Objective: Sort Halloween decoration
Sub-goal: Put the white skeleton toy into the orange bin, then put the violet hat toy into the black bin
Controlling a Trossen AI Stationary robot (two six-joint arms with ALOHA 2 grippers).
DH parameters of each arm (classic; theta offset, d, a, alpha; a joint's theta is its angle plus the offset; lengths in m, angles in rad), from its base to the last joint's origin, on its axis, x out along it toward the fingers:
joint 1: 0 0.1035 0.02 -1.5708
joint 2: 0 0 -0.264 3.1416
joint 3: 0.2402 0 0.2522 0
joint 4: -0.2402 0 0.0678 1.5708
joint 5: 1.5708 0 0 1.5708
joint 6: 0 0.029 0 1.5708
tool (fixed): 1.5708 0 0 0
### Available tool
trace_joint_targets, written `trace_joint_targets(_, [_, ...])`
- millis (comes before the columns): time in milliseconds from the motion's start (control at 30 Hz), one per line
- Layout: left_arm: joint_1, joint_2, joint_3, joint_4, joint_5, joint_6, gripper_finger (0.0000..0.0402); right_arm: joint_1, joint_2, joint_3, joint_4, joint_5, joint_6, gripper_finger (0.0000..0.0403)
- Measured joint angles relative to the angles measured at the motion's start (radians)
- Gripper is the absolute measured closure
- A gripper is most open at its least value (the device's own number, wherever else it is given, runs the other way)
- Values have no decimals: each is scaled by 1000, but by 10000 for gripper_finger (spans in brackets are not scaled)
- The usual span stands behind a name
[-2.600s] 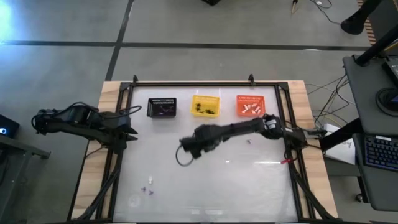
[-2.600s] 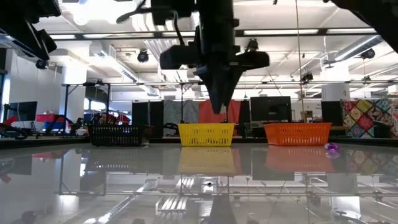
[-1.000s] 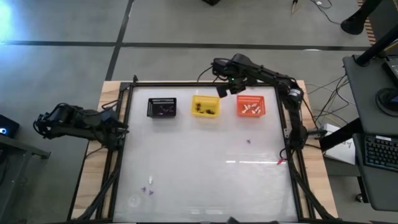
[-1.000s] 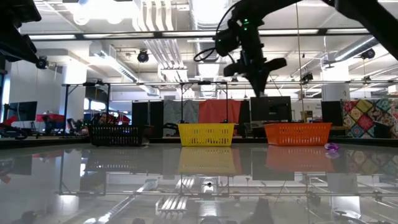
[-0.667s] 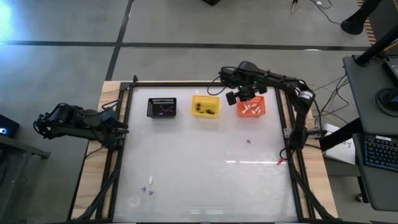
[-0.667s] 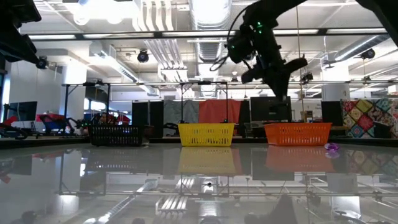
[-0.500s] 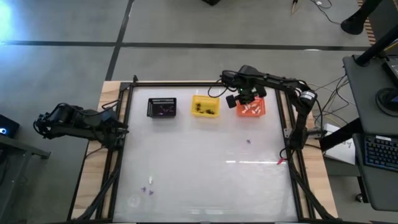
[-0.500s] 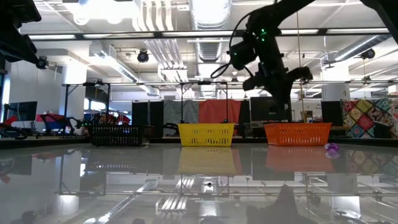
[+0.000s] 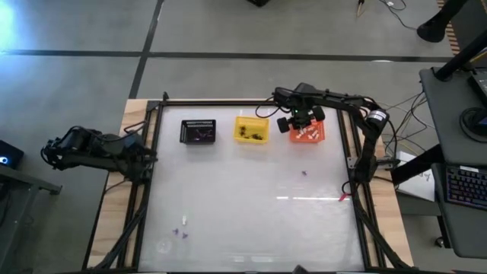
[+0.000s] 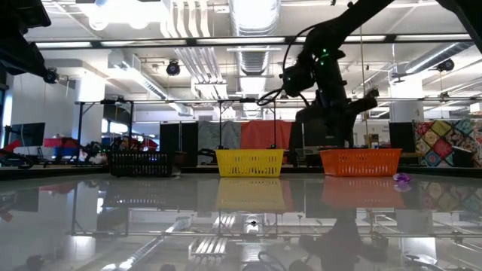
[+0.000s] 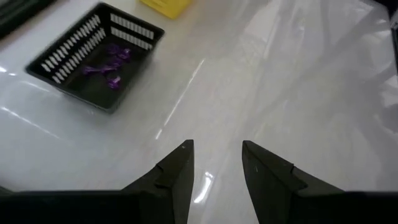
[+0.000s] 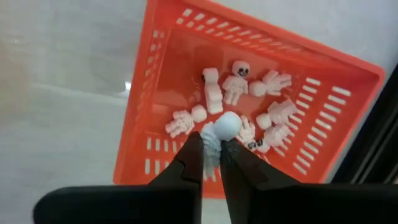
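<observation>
From above, the right gripper (image 9: 303,122) hangs over the orange basket (image 9: 307,129) at the table's 1 o'clock, with the yellow basket (image 9: 251,129) at 12 and the black basket (image 9: 198,132) at 11. The left gripper (image 9: 149,157) waits at the 9 o'clock edge. One purple trinket (image 9: 304,173) lies loose on the open surface toward 3 o'clock, and a few more trinkets (image 9: 183,229) sit near 7 o'clock.

At table height, the right gripper stands just above the orange basket's rim, and the loose purple trinket shows beside that basket.

The left wrist camera shows its fingers spread and holding nothing, with purple trinkets (image 11: 107,64) lying in the black basket.

The right wrist camera looks straight down into the orange basket, where the fingers are clenched on a white skeleton figure (image 12: 219,132): round head out front, body pinched between the tips. Similar white skeletons (image 12: 239,109) lie scattered on the basket floor, small, pale and knobbly.

The likely trouble: the figure is light and wedged between the tips, so it may cling to one finger on release and fall late. The piece seems well inside the walls, though it could bounce off the pile below.
</observation>
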Motion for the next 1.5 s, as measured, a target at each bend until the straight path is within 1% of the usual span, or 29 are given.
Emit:
trace_joint_targets(200, [0,0,0,1,-82,-21,283,-11,0,-40,33,0,-19,332])
trace_joint_targets(400, [0,0,0,26,-92,-49,283,-11,0,-54,32,0,-76,297])
trace_joint_targets(467, [0,10,0,32,-113,-78,283,-11,0,-54,32,1,-101,288])
trace_joint_targets(533, [0,29,0,26,-129,-112,283,-11,0,-54,31,7,-132,280])
trace_joint_targets(767, [0,136,0,42,-129,-196,283,-11,0,-32,26,7,-206,264])
trace_joint_targets(833, [0,170,0,47,-114,-211,283,-9,-2,-14,25,7,-229,265])
trace_joint_targets(1067, [0,296,0,83,16,-250,283,1,-53,46,31,6,-256,280])
trace_joint_targets(1267, [-1,398,0,101,43,-285,283,3,-134,64,42,8,-257,287])
trace_joint_targets(1500, [-8,497,0,118,141,-373,283,3,-218,64,101,8,-258,279])
